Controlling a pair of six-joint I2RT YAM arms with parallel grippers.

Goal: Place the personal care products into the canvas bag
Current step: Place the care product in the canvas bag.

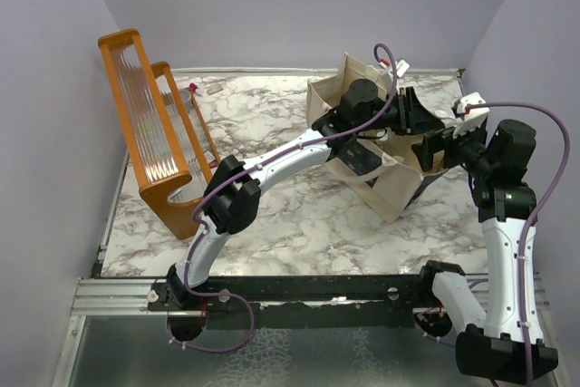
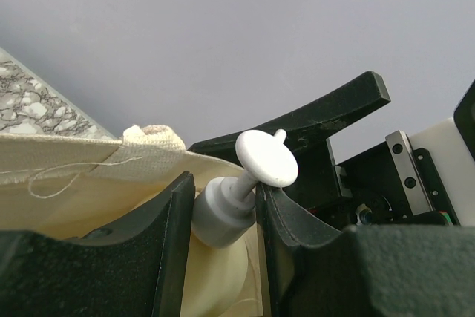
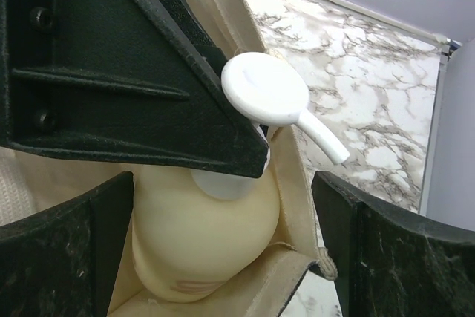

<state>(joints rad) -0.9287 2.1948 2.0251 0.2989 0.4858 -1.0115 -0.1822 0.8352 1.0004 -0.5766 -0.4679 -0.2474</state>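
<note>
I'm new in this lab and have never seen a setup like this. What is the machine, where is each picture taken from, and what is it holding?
These are two robot arms bolted to the near edge of a marble-patterned table. The wide picture looks down from above and behind them; the left arm is on its left. The other two come from cameras on the wrists, so each shows its own black fingers. On the table stand an orange wooden rack and a canvas bag. The left gripper is shut on a cream pump bottle, pinched at the neck, its body between the bag's cloth walls. The right gripper is open at the bag's rim, holding nothing.
</note>
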